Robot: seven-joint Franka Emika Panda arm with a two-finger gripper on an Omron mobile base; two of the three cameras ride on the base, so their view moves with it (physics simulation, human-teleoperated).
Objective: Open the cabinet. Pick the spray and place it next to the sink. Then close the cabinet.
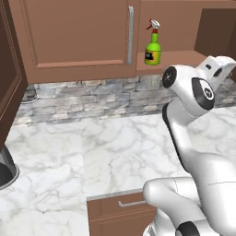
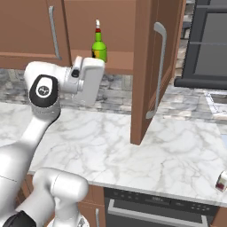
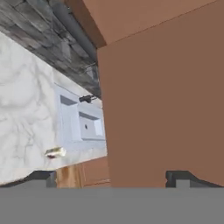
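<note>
So the cabinet (image 2: 148, 71) door is swung open and the spray (image 1: 153, 44) stands upright on its shelf (image 1: 170, 60), near the front edge. The gripper (image 3: 111, 177) has its jaws spread wide, holding nothing, facing the door panel. The sink (image 3: 81, 127) sits in the marble bench (image 1: 115, 152).

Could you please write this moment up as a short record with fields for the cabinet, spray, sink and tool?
cabinet: right door swung open, left door shut
spray: green bottle upright on the open cabinet shelf, untouched
sink: pale basin set in the marble counter, dark faucet behind it
tool: open, empty, facing the brown door panel
task stage: cabinet opened, spray not yet picked
</note>
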